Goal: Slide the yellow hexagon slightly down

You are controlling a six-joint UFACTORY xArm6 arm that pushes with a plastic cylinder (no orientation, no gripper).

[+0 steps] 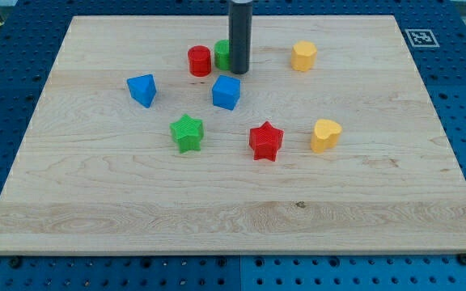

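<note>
The yellow hexagon (303, 56) sits near the view's top, right of centre, on the wooden board (379, 202). My tip (239, 72) is the lower end of the dark rod, well to the left of the yellow hexagon and apart from it. The tip stands just right of a green block (222, 53), which the rod partly hides, and just above the blue cube (226, 92). A red cylinder (199, 61) stands left of the green block.
A blue triangular block (142, 89) lies at the left. A green star (188, 132), a red star (265, 141) and a yellow heart (325, 135) lie in a row across the middle. A marker tag (421, 36) sits off the board's top right corner.
</note>
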